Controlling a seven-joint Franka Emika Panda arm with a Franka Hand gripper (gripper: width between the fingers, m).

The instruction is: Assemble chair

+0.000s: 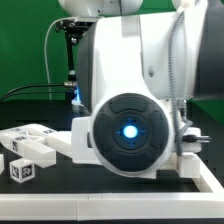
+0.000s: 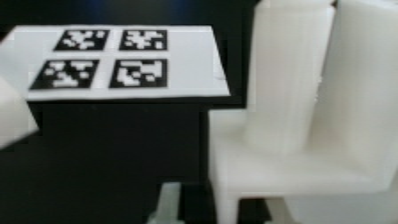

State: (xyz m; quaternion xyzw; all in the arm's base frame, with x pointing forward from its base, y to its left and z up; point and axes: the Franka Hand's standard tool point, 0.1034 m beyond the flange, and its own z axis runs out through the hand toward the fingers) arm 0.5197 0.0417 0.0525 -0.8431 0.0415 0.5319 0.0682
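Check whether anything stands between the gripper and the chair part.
Nothing visible does: the gripper is closed on the chair part; the marker board lies off to one side.

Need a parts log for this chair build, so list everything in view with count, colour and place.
chair part with upright bars: one, white, held in the gripper above the table.
tagged chair blocks: at least two, white with black-and-white tags, at the exterior view's left.
flat piece: one, white, low at the exterior view's right; what it is cannot be told.
marker board: one, white, four tags, flat on the table.
table: one, black.
backdrop: green, behind the scene.
robot arm: one, white, with a blue light, filling the exterior view.
claw: one, pale fingertips barely in the wrist view.
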